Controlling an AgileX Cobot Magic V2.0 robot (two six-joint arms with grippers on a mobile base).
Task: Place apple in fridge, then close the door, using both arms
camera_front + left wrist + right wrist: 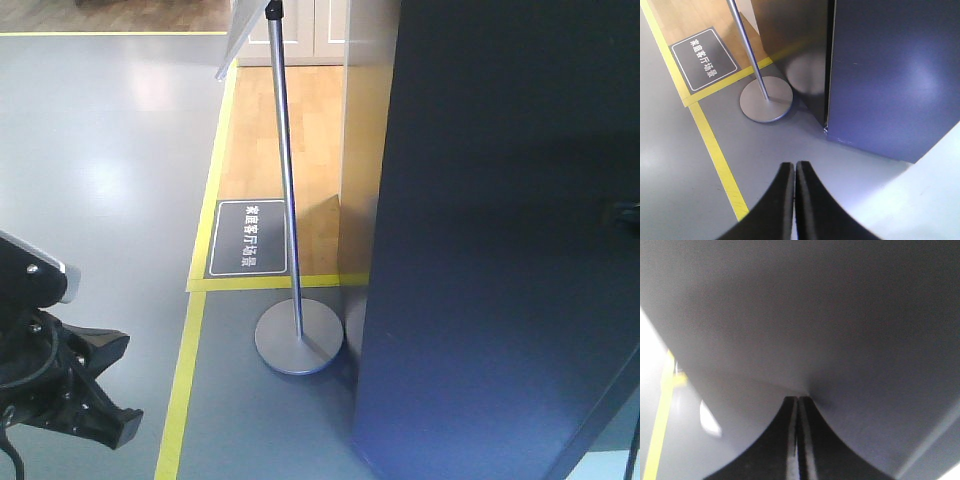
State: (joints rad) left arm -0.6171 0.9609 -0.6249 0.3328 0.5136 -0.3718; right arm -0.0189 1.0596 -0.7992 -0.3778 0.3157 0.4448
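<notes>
The door [500, 240] shows only its dark outer face, and no white interior appears in any view, so the fridge looks shut or nearly so. The apple is nowhere in sight; presumably it is already inside, though that cannot be confirmed. The right tool [797, 405], fingers pressed together and empty, has its tips at the door's face, seemingly finishing the push. The left tool [794, 170], also pressed together and empty, hangs over the floor [680, 165] near a stand's round base [766, 99]. Little seems left beyond seating the door and backing off.
</notes>
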